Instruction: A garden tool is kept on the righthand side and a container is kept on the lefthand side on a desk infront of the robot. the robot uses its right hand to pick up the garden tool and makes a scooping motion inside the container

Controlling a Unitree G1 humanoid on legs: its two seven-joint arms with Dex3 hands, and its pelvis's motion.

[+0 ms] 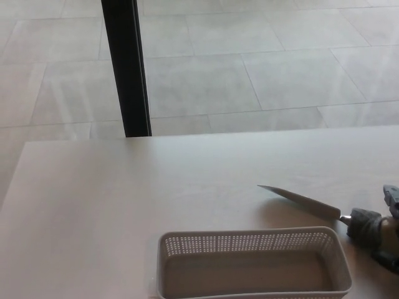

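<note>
A pale wood-grain table [124, 199] fills the lower half of the frame, and beyond its far edge lies a floor of large grey tiles [262, 81]. A black upright post [128, 65] stands at the upper left of the frame, running down to the table's far edge. At the bottom centre sits a grey rectangular plastic container with perforated walls [252, 243], its long side running across the picture; its interior holds nothing visible. At the lower right, a garden tool with a narrow pointed silver metal blade and a dark grey handle [305, 202] is resting on the table, just beyond the container's right far corner. The blade points toward the left and slightly up in the frame, its tip over bare table and clear of the container. The right robot hand [383, 233] enters from the right edge of the picture, largely cut off by the frame, and has its fingers open around the tool's handle. The left robot hand does not appear anywhere in the view.
</note>
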